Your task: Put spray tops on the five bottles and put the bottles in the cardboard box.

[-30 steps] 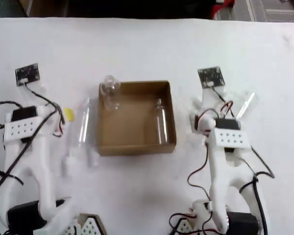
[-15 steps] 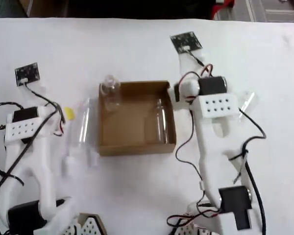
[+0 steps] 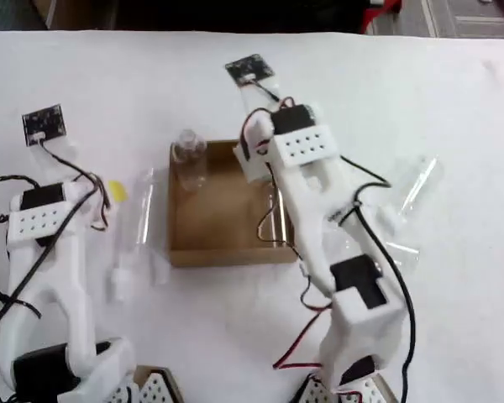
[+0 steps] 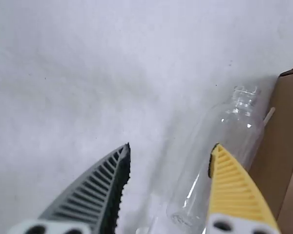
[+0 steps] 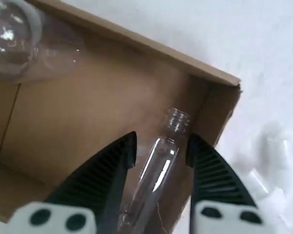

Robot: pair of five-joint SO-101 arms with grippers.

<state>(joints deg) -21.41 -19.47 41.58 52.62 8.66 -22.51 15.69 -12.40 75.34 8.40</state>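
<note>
As right arm leans over cardboard box, fingers parted astride bottle

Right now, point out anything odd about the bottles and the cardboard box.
One clear bottle lies inside the cardboard box with a bare neck, no spray top. A second bottle sits askew on the box's far left corner rather than down inside.
</note>
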